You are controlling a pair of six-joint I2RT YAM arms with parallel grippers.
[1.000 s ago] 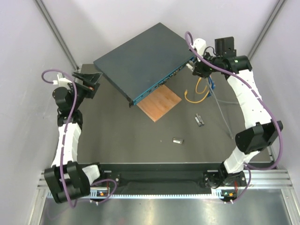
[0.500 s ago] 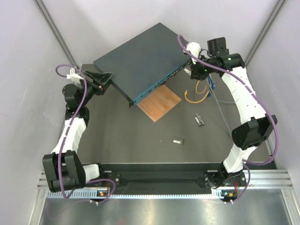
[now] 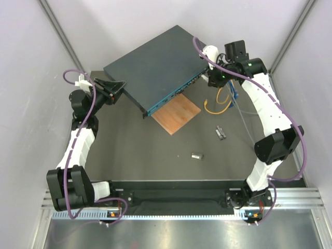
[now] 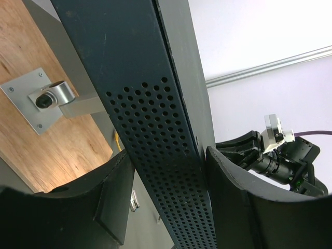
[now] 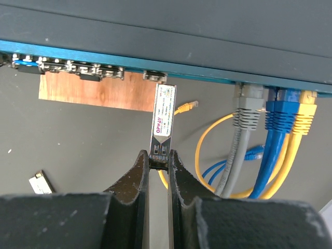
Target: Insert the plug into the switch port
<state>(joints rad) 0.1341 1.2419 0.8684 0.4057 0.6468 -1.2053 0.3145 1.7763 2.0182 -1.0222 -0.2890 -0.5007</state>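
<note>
The switch is a flat dark blue-grey box lying askew at the back, its teal socket face turned front-right. My left gripper straddles its left side edge. In the left wrist view the perforated side wall fills the gap between both fingers, which touch it. My right gripper is shut on the plug, a silver labelled module held by its rear end. The plug's tip sits just short of a socket in the teal face, nearly lined up with it.
Grey, blue and yellow cables are plugged in right of the plug and loop on the table. A thin wooden square with a metal bracket lies under the switch's front. Two small metal modules lie loose.
My left gripper has moved right onto the switch's left side edge. My right gripper has moved slightly left with the plug.
</note>
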